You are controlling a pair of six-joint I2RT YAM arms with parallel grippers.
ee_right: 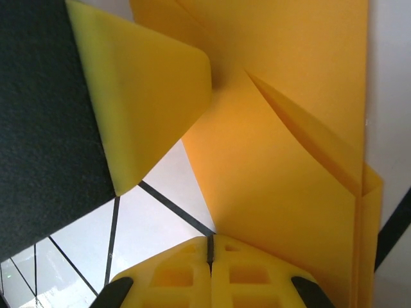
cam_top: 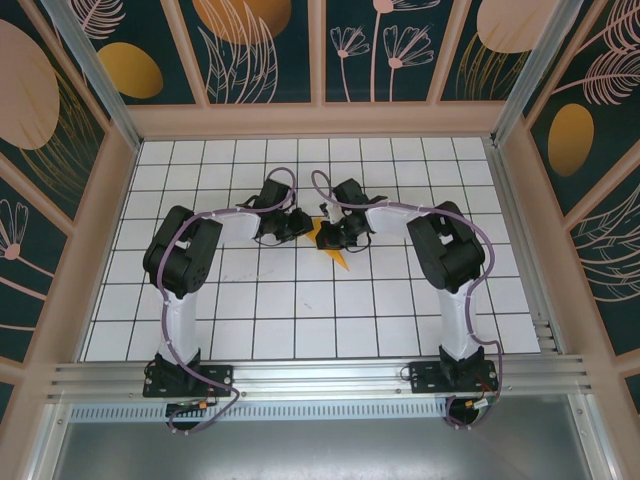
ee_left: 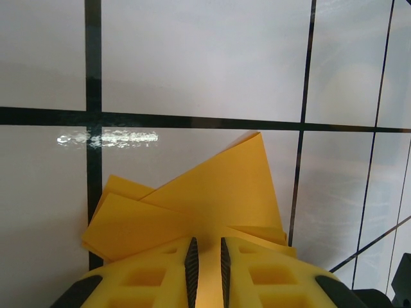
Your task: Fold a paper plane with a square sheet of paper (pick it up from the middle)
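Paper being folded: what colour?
The paper is plain orange-yellow, clearest in the left wrist view.

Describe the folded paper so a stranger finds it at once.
On the white gridded table, look mid-table, where the left gripper and right gripper meet. Only the right one pinches the folded paper. Unlike the orange ovals painted on the walls, it is creased, pointed and down at tile level.

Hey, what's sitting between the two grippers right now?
The folded paper, seen from the top camera: it spans the gap between the left gripper and the right gripper, only the right one pinching it.
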